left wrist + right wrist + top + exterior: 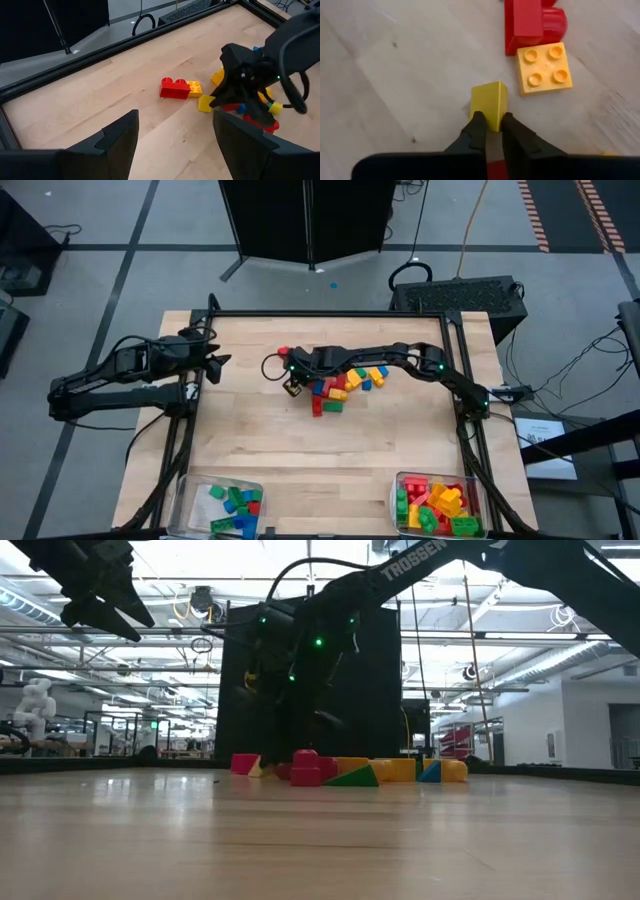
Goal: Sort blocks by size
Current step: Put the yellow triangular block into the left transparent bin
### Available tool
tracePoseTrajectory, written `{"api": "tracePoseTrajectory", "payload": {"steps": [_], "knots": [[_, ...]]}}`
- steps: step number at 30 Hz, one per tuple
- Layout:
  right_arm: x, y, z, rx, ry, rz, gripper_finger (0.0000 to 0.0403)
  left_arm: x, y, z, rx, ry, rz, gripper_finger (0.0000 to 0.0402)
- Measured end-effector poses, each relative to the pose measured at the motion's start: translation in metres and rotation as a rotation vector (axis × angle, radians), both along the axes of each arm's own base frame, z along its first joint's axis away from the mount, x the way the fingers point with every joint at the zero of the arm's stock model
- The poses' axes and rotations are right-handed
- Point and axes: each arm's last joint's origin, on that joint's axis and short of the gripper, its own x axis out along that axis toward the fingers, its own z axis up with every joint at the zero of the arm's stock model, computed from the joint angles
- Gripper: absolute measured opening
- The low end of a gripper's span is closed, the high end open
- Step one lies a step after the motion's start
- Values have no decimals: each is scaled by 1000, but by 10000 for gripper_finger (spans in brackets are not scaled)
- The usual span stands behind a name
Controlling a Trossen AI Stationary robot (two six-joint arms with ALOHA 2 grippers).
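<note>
A pile of red, yellow, green and blue blocks point(343, 384) lies in the middle of the table. My right gripper point(293, 388) reaches to the pile's left end and is nearly shut by a small yellow block point(490, 100). Beside it lie a yellow four-stud block point(544, 67) and a red block point(525, 22). My left gripper point(214, 365) waits open and empty above the table's left edge, its fingers point(120, 135) apart. My right gripper has its two fingertips nearly together just in front of the small yellow block's near end point(490, 116), not holding it. The fingers slant down onto it from the table's right side. The block lies on the table.
A clear bin point(222, 507) with green and blue blocks stands at the near left corner. Another bin point(440, 505) with yellow, red and green blocks stands at the near right. A black frame point(330, 314) edges the table. Bare wood lies between the pile and the bins.
</note>
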Motion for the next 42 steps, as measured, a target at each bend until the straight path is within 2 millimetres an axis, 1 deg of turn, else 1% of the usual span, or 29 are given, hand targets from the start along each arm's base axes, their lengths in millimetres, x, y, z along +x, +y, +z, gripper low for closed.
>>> {"api": "tracePoseTrajectory", "payload": {"steps": [5,8,12,15,20,23,28,30,32,34,36,39,42], "knots": [[3,6,-1,63,-27,4,18,0,0,0,0,0,0,255],[7,12,6,78,-44,27,11,0,0,0,0,1,0,255],[19,25,24,73,-93,81,1,-1,0,-1,-2,11,-1,255],[28,37,42,58,-128,130,4,-2,-1,-3,-9,34,-1,255],[42,66,88,12,-253,225,4,-3,-1,-4,-15,56,-1,255],[46,90,107,-1,-312,279,3,-3,-1,-4,-14,56,-1,255],[46,131,129,-35,-376,326,2,-3,-1,-4,-14,55,-1,255],[43,143,131,-74,-358,334,2,-3,-1,-4,-15,55,-1,255],[37,152,126,-83,-290,370,3,-3,-1,-4,-15,55,-1,255],[30,156,120,-87,-187,406,21,-3,-1,-4,-15,54,-2,255],[23,158,110,-104,-76,455,52,-3,-1,-4,-15,54,-2,255],[13,157,102,-146,78,564,123,-3,-1,-4,-15,54,-2,255],[12,154,102,-234,110,607,202,-3,-1,-4,-17,53,-5,255]]}}
